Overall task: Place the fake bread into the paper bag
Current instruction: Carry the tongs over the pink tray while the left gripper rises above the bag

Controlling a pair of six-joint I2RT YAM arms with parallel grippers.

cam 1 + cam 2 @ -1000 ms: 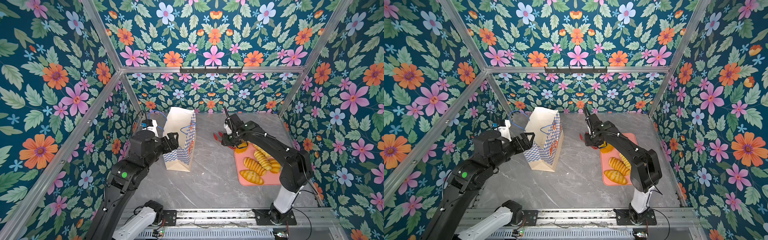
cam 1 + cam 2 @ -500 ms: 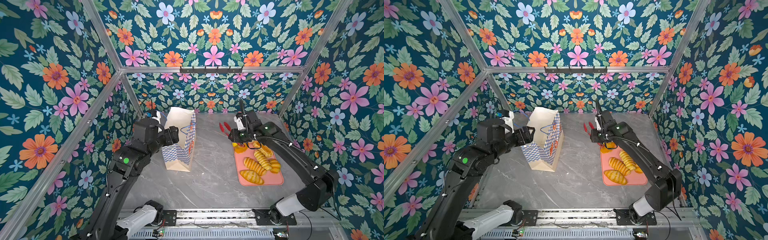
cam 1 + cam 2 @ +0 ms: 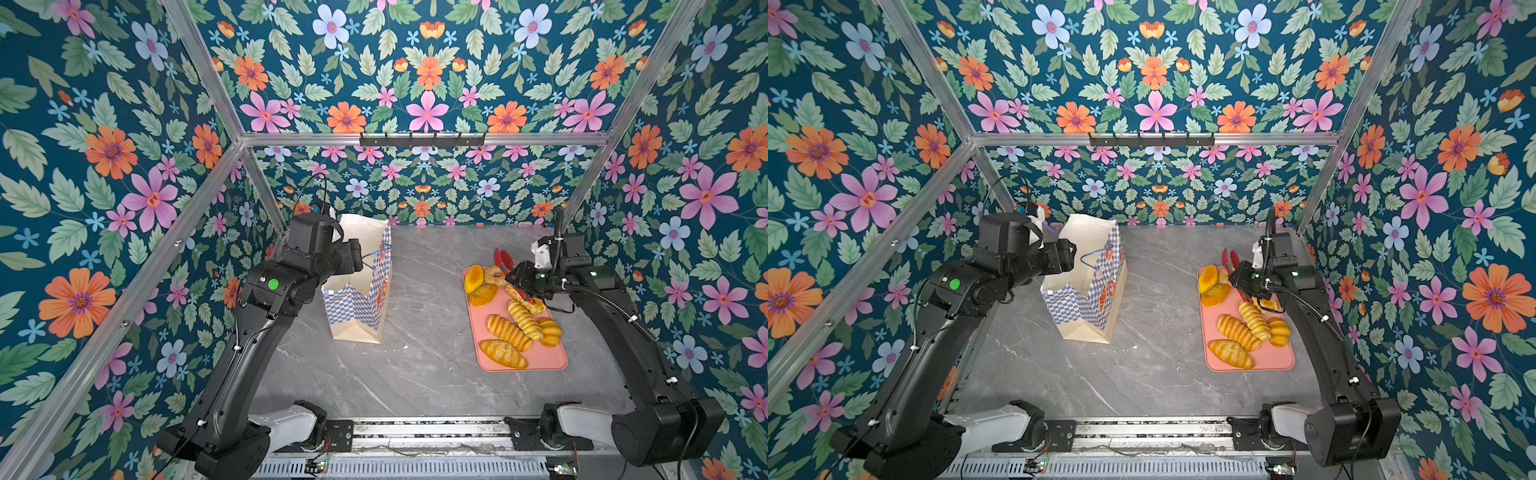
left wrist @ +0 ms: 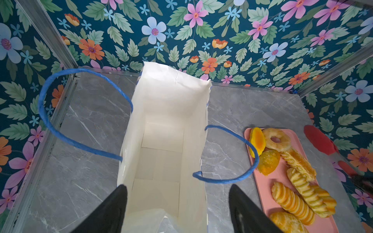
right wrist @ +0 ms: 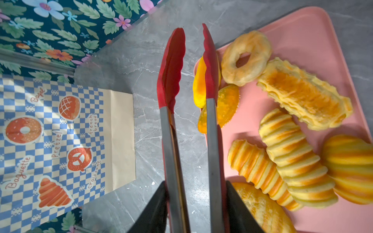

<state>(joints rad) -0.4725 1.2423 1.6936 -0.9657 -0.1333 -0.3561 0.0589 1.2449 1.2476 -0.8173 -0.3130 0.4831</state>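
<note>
Pink tray (image 3: 544, 358) holds bread (image 3: 509, 332); paper bag (image 4: 161, 113) empty; left jaws wide; right jaws clamp tongs (image 5: 168, 141).

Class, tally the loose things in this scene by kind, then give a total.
Ring doughnut: 1
Other fake bread pieces: 7
Paper bag: 1
Pink tray: 1
Red-tipped tongs: 1
Total: 11

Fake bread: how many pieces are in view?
8, all on the pink tray: doughnut, two orange buns, flaky pastry at its far end; two ridged loaves, striped bun, crusty loaf nearer. Paper bag shows none inside.
</note>
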